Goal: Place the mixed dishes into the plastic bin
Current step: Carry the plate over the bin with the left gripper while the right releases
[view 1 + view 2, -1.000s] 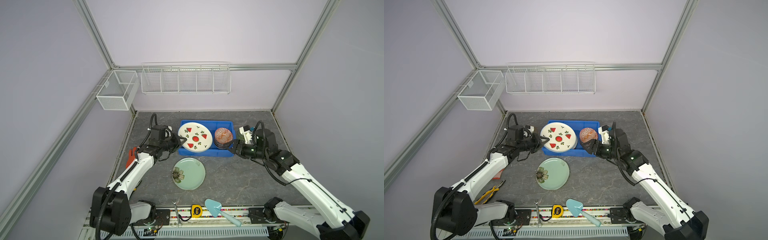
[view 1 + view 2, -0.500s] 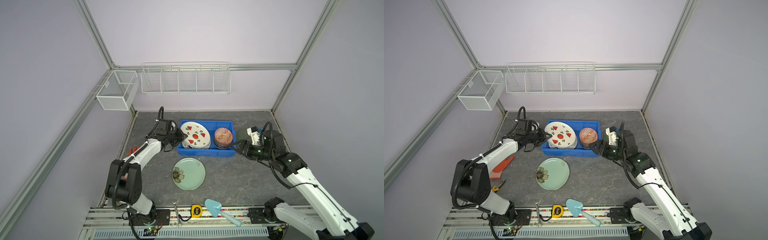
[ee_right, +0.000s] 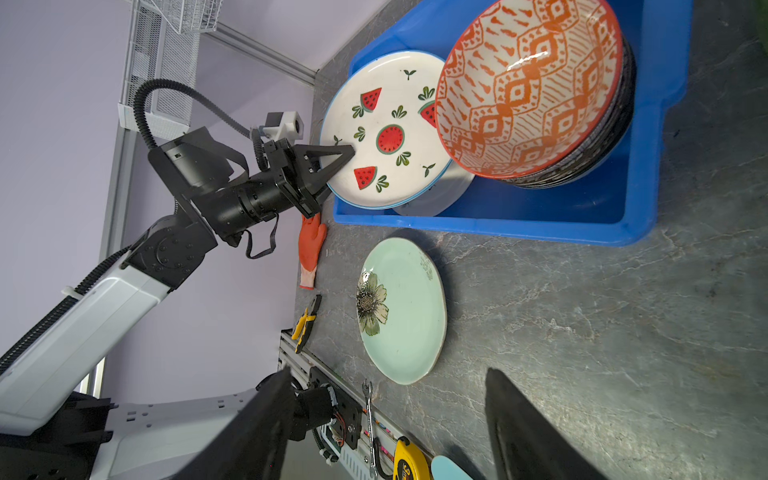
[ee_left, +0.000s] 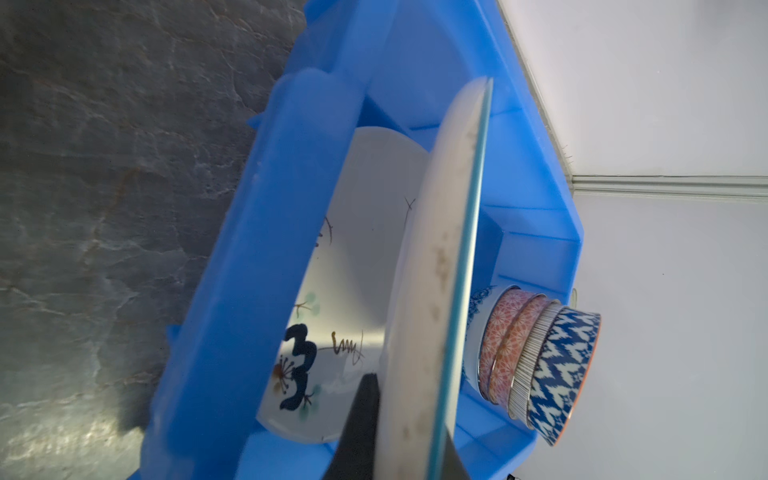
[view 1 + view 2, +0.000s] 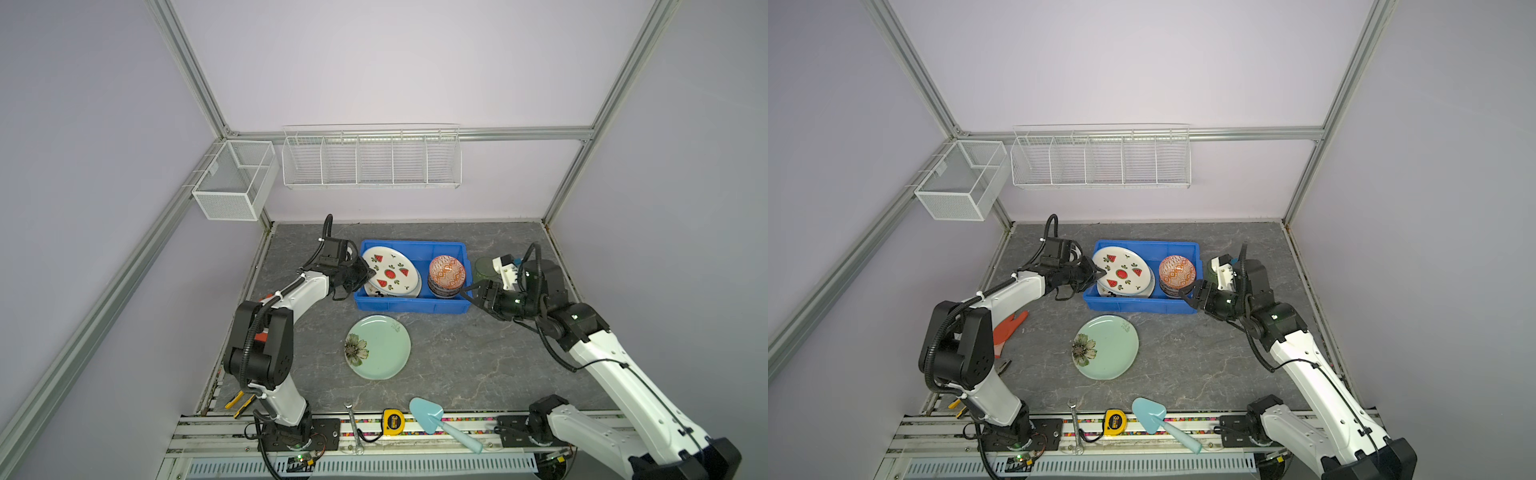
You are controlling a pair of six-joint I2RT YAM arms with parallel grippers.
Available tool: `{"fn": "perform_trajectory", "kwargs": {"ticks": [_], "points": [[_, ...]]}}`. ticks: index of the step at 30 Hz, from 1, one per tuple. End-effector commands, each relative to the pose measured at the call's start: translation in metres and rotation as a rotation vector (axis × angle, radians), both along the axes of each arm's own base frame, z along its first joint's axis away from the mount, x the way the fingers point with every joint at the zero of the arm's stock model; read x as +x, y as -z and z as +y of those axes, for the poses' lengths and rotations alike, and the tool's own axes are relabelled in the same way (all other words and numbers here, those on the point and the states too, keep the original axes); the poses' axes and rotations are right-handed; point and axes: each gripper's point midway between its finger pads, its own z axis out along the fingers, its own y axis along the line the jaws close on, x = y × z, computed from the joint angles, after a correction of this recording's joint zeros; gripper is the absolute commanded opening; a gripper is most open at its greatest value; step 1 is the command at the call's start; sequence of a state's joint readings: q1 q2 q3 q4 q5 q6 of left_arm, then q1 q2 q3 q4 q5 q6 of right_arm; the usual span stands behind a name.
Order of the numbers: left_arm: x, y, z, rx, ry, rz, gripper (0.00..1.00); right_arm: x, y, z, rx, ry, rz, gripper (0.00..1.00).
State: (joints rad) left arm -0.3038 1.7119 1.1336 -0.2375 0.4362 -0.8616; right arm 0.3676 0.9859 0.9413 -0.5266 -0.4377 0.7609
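Left hand (image 5: pixel 371 272) clenched the rim of white round watermelon-print plate (image 5: pixel 392 272), mid-frame over bright-blue plastic bin (image 5: pixel 411 305); right hand (image 5: pixel 471 293) stood released; cream plate (image 4: pixel 357 249) underneath mostly hidden.

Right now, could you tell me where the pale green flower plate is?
In both top views the pale green flower plate lies flat on the table, just nearer the camera than the blue bin.
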Motion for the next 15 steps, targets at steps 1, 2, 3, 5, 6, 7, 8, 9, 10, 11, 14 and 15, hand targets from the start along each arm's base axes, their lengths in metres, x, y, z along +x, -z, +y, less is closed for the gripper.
{"fn": "perform_trajectory", "kwargs": {"ticks": [1, 2, 3, 5, 6, 7, 8, 9, 10, 11, 14, 15], "points": [[0.024, -0.045, -0.014, -0.061, 0.016, -0.151, 0.0, 0.001, 0.006, 0.001, 0.003, -0.015, 0.001, 0.74], [0.024, -0.042, -0.015, -0.056, 0.015, -0.147, 0.0, 0.001, 0.007, 0.0, 0.004, -0.014, 0.001, 0.75], [0.024, -0.04, -0.014, -0.051, 0.013, -0.144, 0.0, 0.002, 0.008, 0.0, 0.003, -0.013, 0.003, 0.75], [0.024, -0.036, -0.013, -0.046, 0.009, -0.136, 0.0, 0.002, 0.01, 0.0, 0.005, -0.012, 0.008, 0.75], [0.024, -0.033, -0.013, -0.041, 0.01, -0.131, 0.0, 0.002, 0.01, 0.0, 0.005, -0.012, 0.009, 0.75], [0.024, -0.032, -0.013, -0.041, 0.01, -0.13, 0.0, 0.002, 0.011, 0.0, 0.005, -0.012, 0.01, 0.75], [0.022, -0.03, -0.014, -0.042, 0.016, -0.123, 0.0, 0.002, 0.011, -0.001, 0.004, -0.012, 0.01, 0.75], [0.021, -0.028, -0.015, -0.037, 0.024, -0.108, 0.0, 0.002, 0.011, -0.001, 0.005, -0.013, 0.01, 0.75], [0.021, -0.025, -0.015, -0.025, 0.033, -0.094, 0.0, 0.003, 0.011, -0.001, 0.004, -0.011, 0.01, 0.75], [0.02, -0.022, -0.017, -0.022, 0.04, -0.084, 0.01, 0.003, 0.012, -0.001, 0.005, -0.011, 0.011, 0.75], [0.02, -0.018, -0.02, -0.021, 0.041, -0.079, 0.04, 0.003, 0.013, -0.002, 0.006, -0.01, 0.014, 0.75], [0.019, -0.016, -0.02, -0.016, 0.041, -0.075, 0.05, 0.003, 0.014, -0.002, 0.005, -0.009, 0.017, 0.75]]}}
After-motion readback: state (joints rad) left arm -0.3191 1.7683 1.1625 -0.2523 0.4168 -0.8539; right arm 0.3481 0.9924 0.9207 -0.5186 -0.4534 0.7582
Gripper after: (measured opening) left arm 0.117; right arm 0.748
